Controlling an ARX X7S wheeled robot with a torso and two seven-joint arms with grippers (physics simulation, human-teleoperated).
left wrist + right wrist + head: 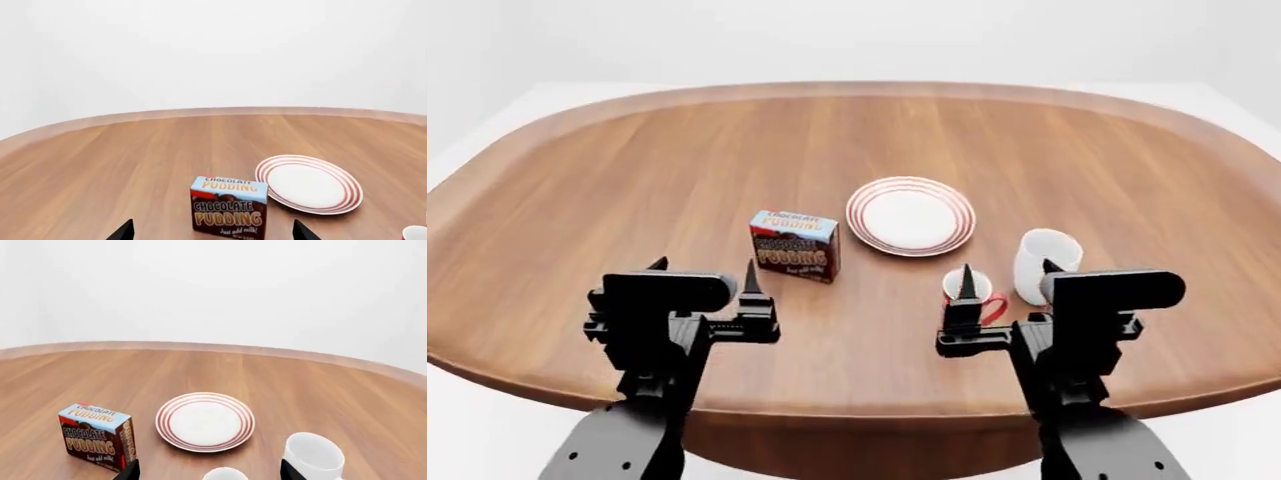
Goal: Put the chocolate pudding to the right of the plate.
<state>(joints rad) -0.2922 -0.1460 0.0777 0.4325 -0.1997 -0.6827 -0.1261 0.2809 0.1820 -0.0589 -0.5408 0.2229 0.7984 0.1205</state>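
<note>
Both pincers are spread and hold nothing. The left gripper (701,275) faces the chocolate pudding (795,244), which stands upright just left of the plate (910,216). The right gripper (1008,280) waits near two mugs.

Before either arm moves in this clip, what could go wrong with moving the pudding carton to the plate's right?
1. The red-handled mug and plain white mug crowd the near right of the red-ringed white plate; the carton could knock them.
2. The upright brown chocolate pudding carton may tip if an open end effector clips it.
</note>
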